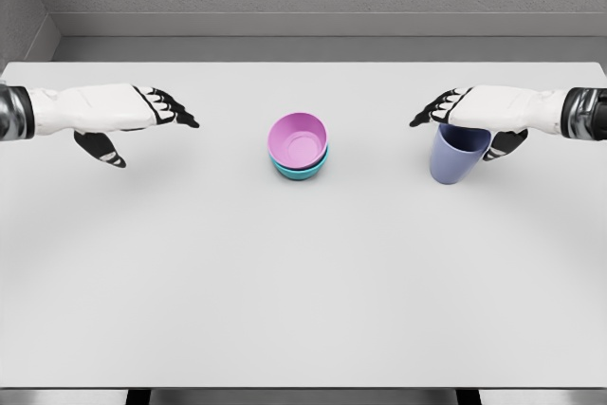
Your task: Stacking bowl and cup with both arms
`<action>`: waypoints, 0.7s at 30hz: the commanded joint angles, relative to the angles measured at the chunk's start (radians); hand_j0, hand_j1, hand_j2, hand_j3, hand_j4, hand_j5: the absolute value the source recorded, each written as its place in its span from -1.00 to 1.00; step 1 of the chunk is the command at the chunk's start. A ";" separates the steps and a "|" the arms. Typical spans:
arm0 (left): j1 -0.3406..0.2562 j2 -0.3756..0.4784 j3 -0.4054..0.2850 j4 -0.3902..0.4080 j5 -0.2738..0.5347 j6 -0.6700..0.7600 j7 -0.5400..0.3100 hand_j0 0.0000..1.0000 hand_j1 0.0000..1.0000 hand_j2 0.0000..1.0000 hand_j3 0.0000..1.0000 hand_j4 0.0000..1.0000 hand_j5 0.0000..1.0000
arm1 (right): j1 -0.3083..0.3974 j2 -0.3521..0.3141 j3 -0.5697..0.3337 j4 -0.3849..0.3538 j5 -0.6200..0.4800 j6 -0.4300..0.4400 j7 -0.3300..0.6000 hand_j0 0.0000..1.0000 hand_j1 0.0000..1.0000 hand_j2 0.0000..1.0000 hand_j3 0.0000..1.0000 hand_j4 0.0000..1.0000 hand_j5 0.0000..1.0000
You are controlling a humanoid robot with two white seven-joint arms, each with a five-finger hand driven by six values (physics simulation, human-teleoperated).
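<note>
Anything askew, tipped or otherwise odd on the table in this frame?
Mostly tidy: the pink bowl sits nested in the teal bowl, slightly tilted. The purple cup leans under the right hand, and whether it is gripped is unclear. The left hand is open and empty.

The white left arm comes in at nine o'clock, its black-fingered left hand (128, 113) flat, fingers spread, pointing toward three o'clock, thumb hanging below. The white right arm enters at three o'clock, its right hand (479, 113) likewise spread, fingers pointing toward nine o'clock.
</note>
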 commanded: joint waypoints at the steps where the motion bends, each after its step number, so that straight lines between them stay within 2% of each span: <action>1: 0.000 0.000 0.001 0.000 0.005 0.002 0.000 1.00 1.00 1.00 1.00 1.00 1.00 | 0.000 0.000 0.009 0.001 -0.005 0.003 0.000 1.00 1.00 1.00 1.00 1.00 1.00; 7: 0.002 0.000 -0.001 0.000 0.005 0.002 0.000 1.00 1.00 1.00 1.00 1.00 1.00 | -0.005 0.003 0.011 0.001 -0.005 0.003 0.000 1.00 1.00 1.00 1.00 1.00 1.00; 9: 0.002 0.000 -0.001 0.000 0.005 0.002 0.000 1.00 1.00 1.00 1.00 1.00 1.00 | -0.005 0.003 0.011 0.001 -0.005 0.003 0.000 0.85 0.85 0.85 0.85 0.85 0.85; 15: 0.002 0.000 -0.001 0.000 0.006 0.002 0.000 1.00 1.00 1.00 1.00 1.00 1.00 | -0.006 0.003 0.017 0.001 -0.005 0.003 0.000 0.76 0.76 0.76 0.76 0.76 0.76; 21: 0.002 0.000 -0.001 -0.002 0.006 0.002 0.000 1.00 1.00 1.00 1.00 1.00 1.00 | -0.006 0.002 0.018 0.001 -0.008 0.003 0.000 0.46 0.46 0.46 0.46 0.46 0.46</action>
